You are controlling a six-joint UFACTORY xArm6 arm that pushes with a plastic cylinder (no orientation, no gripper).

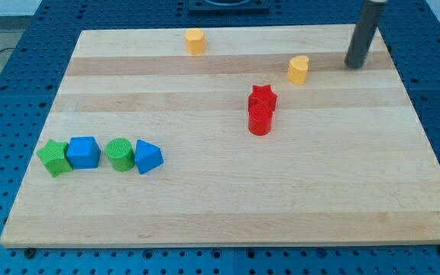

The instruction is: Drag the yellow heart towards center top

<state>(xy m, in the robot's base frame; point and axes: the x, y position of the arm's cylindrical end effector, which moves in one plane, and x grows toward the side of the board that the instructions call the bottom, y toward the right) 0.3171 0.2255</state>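
The yellow heart lies on the wooden board at the upper right. My tip rests on the board to the right of the heart, a short gap away and not touching it. The dark rod rises from the tip to the view's top edge. A second yellow block, a pentagon, sits near the board's top edge, left of centre.
A red star and a red cylinder touch each other below and left of the heart. At the lower left stand a green star, blue cube, green cylinder and blue triangle in a row.
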